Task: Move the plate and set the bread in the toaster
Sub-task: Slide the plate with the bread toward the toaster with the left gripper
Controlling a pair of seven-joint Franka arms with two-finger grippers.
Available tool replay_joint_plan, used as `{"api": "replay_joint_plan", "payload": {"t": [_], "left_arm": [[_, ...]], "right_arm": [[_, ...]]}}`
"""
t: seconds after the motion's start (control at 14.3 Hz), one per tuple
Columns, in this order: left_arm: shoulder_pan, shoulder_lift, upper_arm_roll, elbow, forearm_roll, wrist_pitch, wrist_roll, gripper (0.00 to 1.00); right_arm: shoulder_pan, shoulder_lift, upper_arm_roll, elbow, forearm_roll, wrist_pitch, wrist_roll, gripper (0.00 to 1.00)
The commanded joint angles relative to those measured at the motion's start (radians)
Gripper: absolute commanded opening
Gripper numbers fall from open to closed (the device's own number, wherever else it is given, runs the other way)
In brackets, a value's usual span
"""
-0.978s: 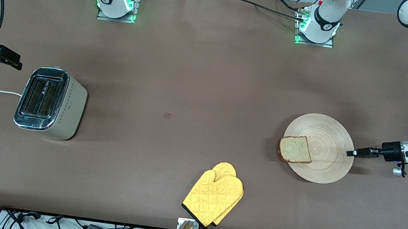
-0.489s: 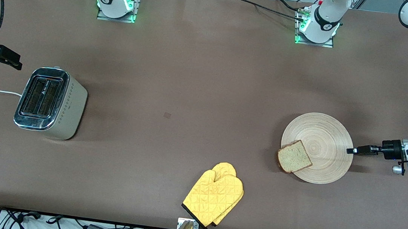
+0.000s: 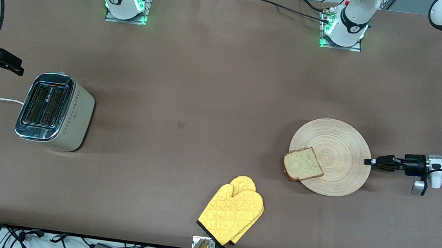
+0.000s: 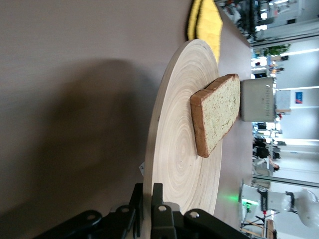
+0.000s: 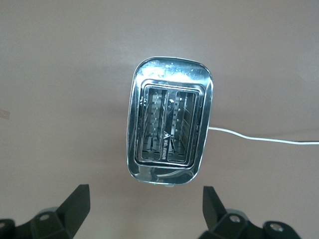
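The plate (image 3: pixel 328 156) lies toward the left arm's end of the table, with the bread (image 3: pixel 302 169) on its rim. The toaster (image 3: pixel 54 111) stands toward the right arm's end. The oven mitt (image 3: pixel 232 210) lies between them, nearer the front camera.

Plate (image 3: pixel 337 150): matt pale wood, ringed grain. Toaster (image 3: pixel 54 111): glossy chrome top, matt cream sides. Mitt (image 3: pixel 232 209): quilted yellow cloth. Worktop (image 3: pixel 209 77): matt brown.

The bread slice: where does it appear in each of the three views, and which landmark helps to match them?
Front view: bread slice overhangs the wooden plate's rim toward the toaster.
Left wrist view: bread slice on that plate.
Right wrist view: not in it.
Shared landmark: the toaster, in all three.
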Motion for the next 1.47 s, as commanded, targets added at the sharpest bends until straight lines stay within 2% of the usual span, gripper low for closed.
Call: {"api": "replay_joint_plan", "payload": {"t": [0.0,0.14,0.28,0.42,0.77,0.98,1.4], "left_arm": [[-0.035,0.027,-0.072,0.017,-0.042,-0.04,0.001,0.01],[-0.121,0.027,-0.075,0.008,-0.046,-0.095,0.001,0.01],[-0.202,0.042,-0.075,0.006,-0.09,-0.096,-0.012,0.01],[-0.302,0.088,-0.074,0.004,-0.204,-0.081,-0.012,0.01],[-0.513,0.123,-0.072,0.003,-0.377,0.147,-0.012,0.01],[-0.593,0.152,-0.072,0.001,-0.442,0.221,-0.013,0.01],[-0.672,0.181,-0.072,0.001,-0.437,0.255,0.004,0.01]], "right_arm": [[0.0,-0.004,-0.002,0.012,0.011,-0.015,-0.018,1.0],[0.002,-0.002,-0.002,0.012,0.011,-0.017,-0.018,1.0],[0.002,-0.004,-0.002,0.011,0.014,-0.018,-0.019,1.0],[0.0,-0.004,-0.002,0.011,0.014,-0.018,-0.016,1.0],[-0.001,-0.007,-0.004,0.011,0.013,-0.021,-0.018,1.0],[-0.001,-0.007,-0.004,0.011,0.013,-0.031,-0.013,1.0],[0.005,-0.001,-0.001,0.009,0.01,-0.055,-0.002,1.0]]}}
